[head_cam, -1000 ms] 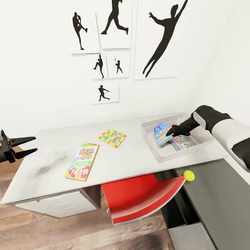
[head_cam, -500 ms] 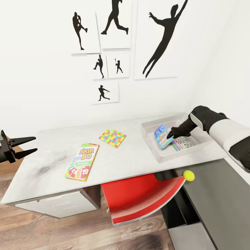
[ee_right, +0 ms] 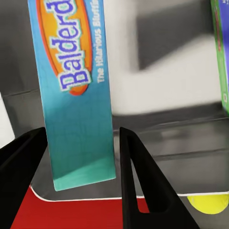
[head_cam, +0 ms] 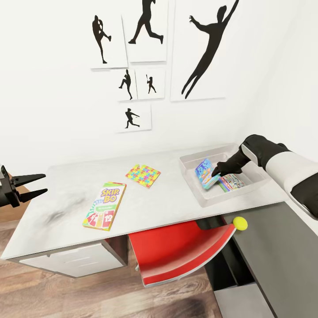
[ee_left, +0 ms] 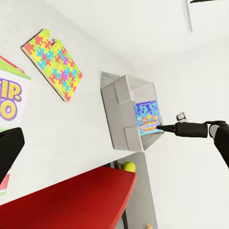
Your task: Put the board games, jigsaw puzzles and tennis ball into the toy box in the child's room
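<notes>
White table (head_cam: 176,207) in the middle carries the toy box (head_cam: 196,194) — inside, right end effector (head_cam: 215,170) pinches the teal Balderdash box (head_cam: 204,170); left end effector (head_cam: 39,184) spread.

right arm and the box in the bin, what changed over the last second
The right gripper drew back a little inside the toy box, tipping the Balderdash box more upright between its fingers. The Skip-Bo box, jigsaw puzzle, tennis ball and left gripper stayed put.
</notes>
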Controlling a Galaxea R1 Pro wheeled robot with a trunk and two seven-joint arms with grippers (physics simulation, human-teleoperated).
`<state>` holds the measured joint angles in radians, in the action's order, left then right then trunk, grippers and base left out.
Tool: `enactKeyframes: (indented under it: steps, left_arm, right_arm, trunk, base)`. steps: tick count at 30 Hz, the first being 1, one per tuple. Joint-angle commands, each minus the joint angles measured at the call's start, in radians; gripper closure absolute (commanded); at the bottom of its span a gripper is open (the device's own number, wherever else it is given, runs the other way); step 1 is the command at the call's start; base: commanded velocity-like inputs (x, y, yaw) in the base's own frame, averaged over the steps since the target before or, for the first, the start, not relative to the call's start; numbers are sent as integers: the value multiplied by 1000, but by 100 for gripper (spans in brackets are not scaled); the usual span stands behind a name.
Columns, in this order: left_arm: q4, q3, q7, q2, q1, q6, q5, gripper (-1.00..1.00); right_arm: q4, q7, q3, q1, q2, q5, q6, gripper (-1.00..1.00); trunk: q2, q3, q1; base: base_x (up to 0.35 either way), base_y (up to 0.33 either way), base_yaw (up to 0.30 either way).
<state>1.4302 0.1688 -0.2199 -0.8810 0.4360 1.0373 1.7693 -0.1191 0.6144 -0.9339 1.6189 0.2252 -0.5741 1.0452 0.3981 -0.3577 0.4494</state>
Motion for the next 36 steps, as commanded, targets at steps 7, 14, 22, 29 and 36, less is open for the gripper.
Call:
enactKeyframes:
  steps: [7, 14, 22, 29, 36]
  left_arm:
    - [-1, 0, -10, 0, 1, 3, -10, -100]
    - [0, 0, -10, 0, 1, 3, -10, -100]
    - [0, 0, -10, 0, 2, 3, -10, -100]
    - [0, 1, -10, 0, 1, 3, -10, -100]
    - [0, 1, -10, 0, 1, 3, -10, -100]
  right_arm:
    - [-1, 90, -10, 1, 0, 4, 2, 100]
    - [-1, 105, -11, 1, 0, 4, 2, 100]
    - [-1, 106, -11, 0, 0, 4, 2, 100]
    - [-1, 107, -11, -2, -1, 3, 2, 100]
    - [-1, 107, -12, -2, -5, 3, 2, 100]
  trunk:
    - [2, -2, 1]
    - [2, -2, 1]
    - [2, -2, 1]
    - [2, -2, 1]
    - [2, -2, 1]
  base:
    - [0, 0, 0]
    - [0, 0, 0]
    - [0, 0, 0]
    - [0, 0, 0]
    - [0, 0, 0]
